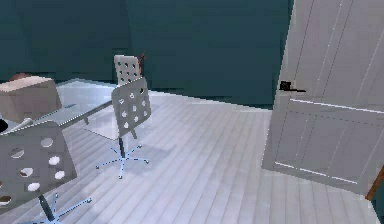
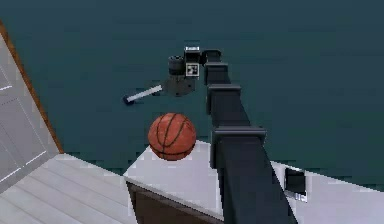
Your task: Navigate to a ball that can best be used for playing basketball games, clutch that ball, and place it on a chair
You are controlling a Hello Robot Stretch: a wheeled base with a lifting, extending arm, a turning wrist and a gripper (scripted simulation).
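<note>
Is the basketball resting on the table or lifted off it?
Resting on it, it seems: the basketball has its underside on the white table at the far corner, and the gripper shows higher, apart from it.

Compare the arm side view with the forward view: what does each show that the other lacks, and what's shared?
Arm side view: the basketball resting on a white-topped cabinet, a small dark flat item on that top, and the arm with its gripper higher in the picture. Forward view: three white perforated swivel chairs around a table, and a cardboard box at the left edge. Both: teal wall, pale plank floor, white panelled door.
</note>
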